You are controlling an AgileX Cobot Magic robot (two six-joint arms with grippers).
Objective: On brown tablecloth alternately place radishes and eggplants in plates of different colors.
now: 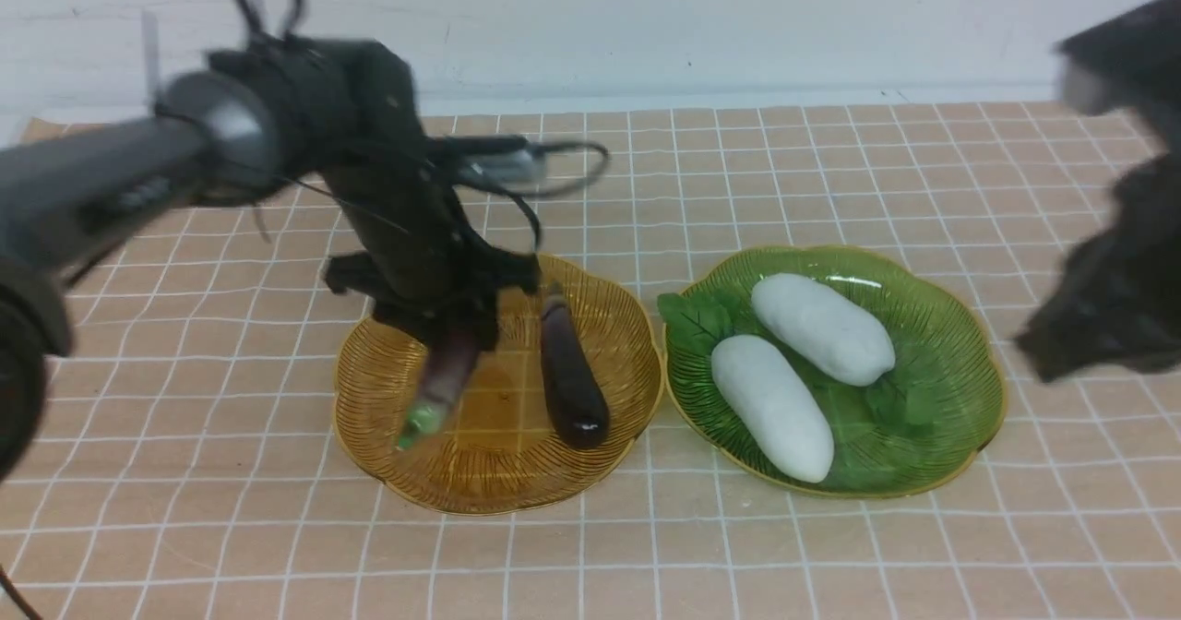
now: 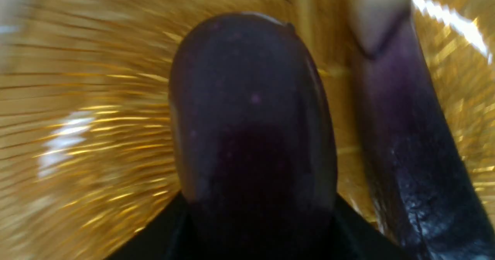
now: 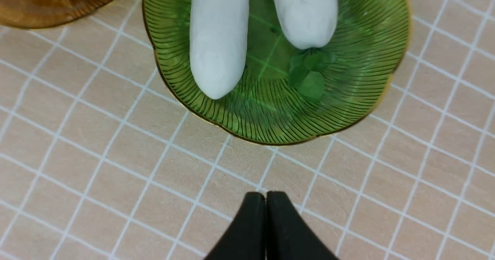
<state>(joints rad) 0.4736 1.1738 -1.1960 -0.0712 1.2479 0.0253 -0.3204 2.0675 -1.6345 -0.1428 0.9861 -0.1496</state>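
Observation:
My left gripper (image 1: 452,329) is opening and letting go of a dark purple eggplant (image 1: 445,371), still tilted, green cap down, just above the amber-yellow plate (image 1: 369,435). In the left wrist view this eggplant (image 2: 251,97) fills the middle over the amber-yellow plate (image 2: 96,136). The second eggplant (image 1: 572,371) lies in the same plate, also seen in the left wrist view (image 2: 406,136). Two white radishes (image 1: 821,327) (image 1: 773,408) lie in the green plate (image 1: 969,343). My right gripper (image 3: 266,200) is shut and empty above the cloth near the green plate (image 3: 348,97).
The brown tablecloth (image 1: 830,168) with its white grid covers the table to the white wall. The right arm (image 1: 1116,297) shows blurred at the right edge, beside the green plate. The two plates stand side by side, nearly touching.

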